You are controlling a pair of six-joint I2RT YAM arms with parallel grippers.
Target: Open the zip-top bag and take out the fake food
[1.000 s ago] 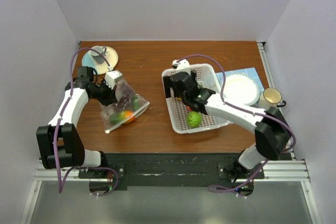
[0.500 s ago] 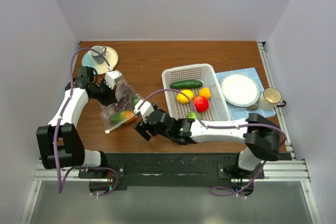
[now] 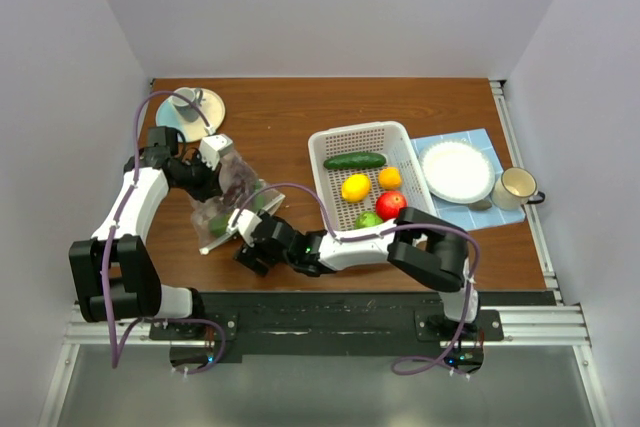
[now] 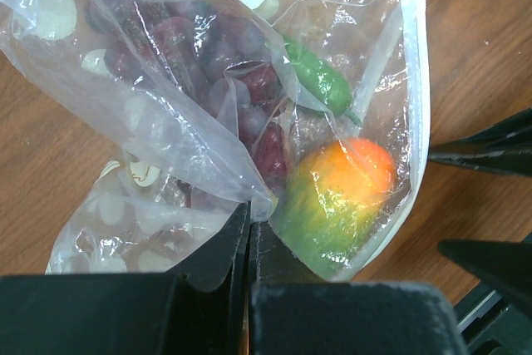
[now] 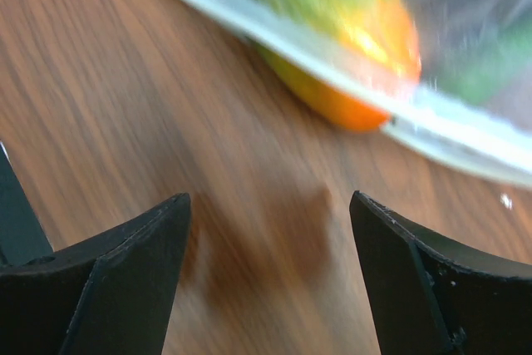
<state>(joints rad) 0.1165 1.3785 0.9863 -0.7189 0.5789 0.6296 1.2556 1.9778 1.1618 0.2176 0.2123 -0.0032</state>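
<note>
Left claw (image 4: pixel 249 237) pinches zip-top bag (image 4: pixel 158 130) holding grapes (image 4: pixel 237 81), maybe mango (image 4: pixel 341 197); right claw (image 5: pixel 270 209) agape

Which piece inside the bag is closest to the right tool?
The orange-and-green fruit, right at the zip edge of the zip-top bag, facing the right tool. The purple grapes and small green pepper lie deeper inside.

right end effector (image 5: pixel 268 202), seemingly nearer zip-top bag (image 4: pixel 179 126)
</note>
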